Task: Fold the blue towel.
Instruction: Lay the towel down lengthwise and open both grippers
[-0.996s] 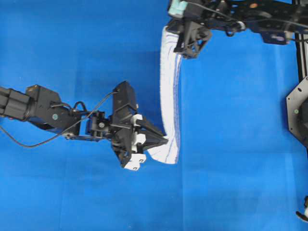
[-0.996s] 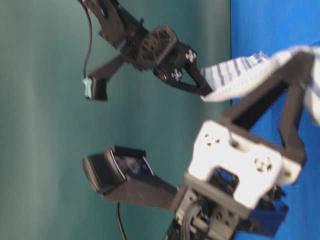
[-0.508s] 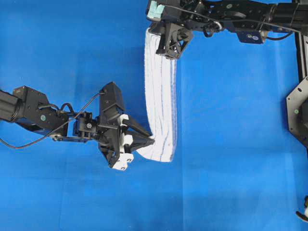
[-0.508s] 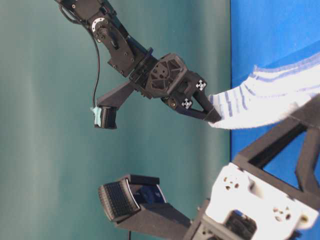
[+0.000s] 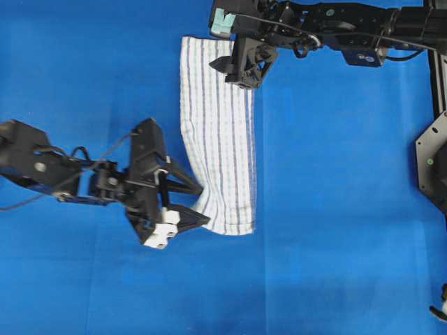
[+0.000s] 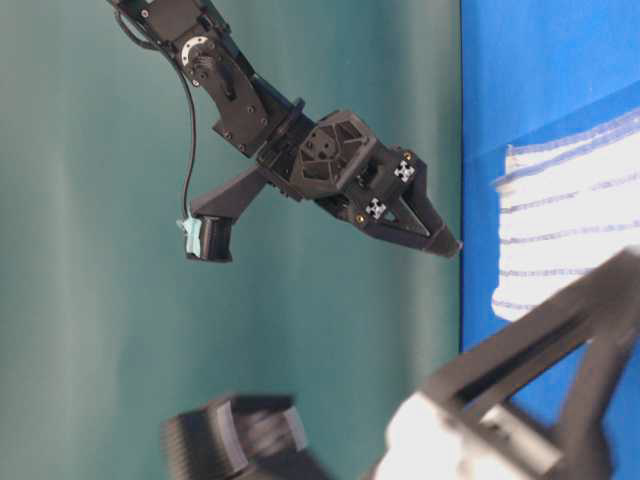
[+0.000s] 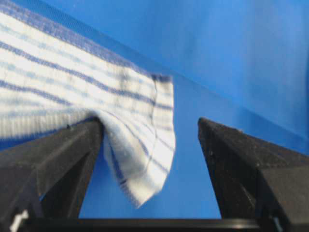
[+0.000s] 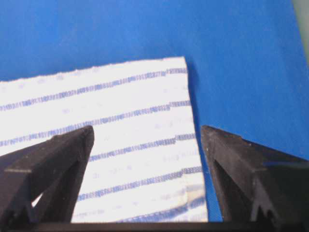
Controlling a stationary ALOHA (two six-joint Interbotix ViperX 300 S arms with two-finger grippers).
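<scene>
1. The blue-striped white towel [image 5: 218, 132] lies as a long strip on the blue desk [image 5: 349, 209], mostly flat. Only the corner nearest the left gripper [image 5: 198, 204] looks lifted and drooping.
2. The left gripper is at that corner with its jaws spread apart. The wrist view shows the loose corner [image 7: 145, 159] draped against one finger [image 7: 58, 159] and not pinched.
3. The right gripper [image 5: 234, 70] hovers over the opposite end of the towel, jaws apart and holding nothing. Its wrist view shows the cloth lying flat between its fingers [image 8: 48, 159].
4. Judged from this, a lengthwise fold has just been laid down and both grippers have let go.
5. The next move probably calls for clearing the left gripper from the drooping corner without dragging it. After that, one short end would be regrasped and carried over to the other.
</scene>
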